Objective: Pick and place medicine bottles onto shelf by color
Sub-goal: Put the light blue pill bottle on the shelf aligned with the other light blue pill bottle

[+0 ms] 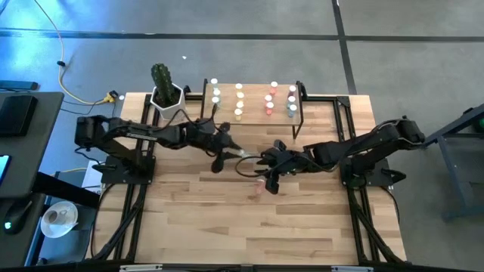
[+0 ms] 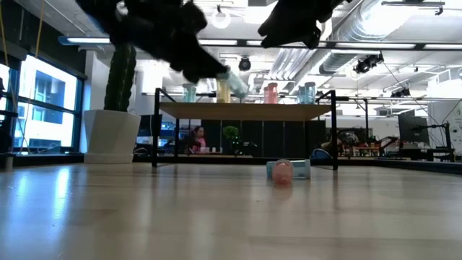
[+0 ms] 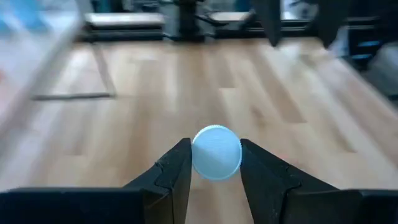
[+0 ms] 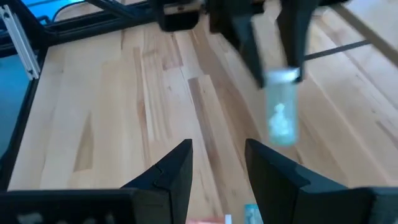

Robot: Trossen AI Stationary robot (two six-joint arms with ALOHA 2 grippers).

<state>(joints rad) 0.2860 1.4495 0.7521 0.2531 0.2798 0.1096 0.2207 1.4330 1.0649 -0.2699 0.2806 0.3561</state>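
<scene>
So the left gripper [image 1: 220, 156] is hanging in the air near the middle of the table [image 1: 302, 234], in front of the shelf [image 1: 255, 115], and it's squeezing a pale bluish bottle [image 3: 216, 152] between its fingers [image 3: 173, 174]. In the right wrist view that same bottle is dangling cap-up from the left arm's fingers, clear of the wood.

Meanwhile the right gripper [image 1: 266, 177] is hovering just beside it with its jaws spread apart and nothing between them. Two bottles are lying on their sides on the tabletop right under it, a pink one [image 2: 281, 172] and a teal one [image 2: 302, 168], touching or nearly so.

Up on the shelf, bottles are standing in rows: pale ones, yellow, pink-red, teal. A potted cactus [image 1: 162, 81] is sitting beside the shelf's left end.
</scene>
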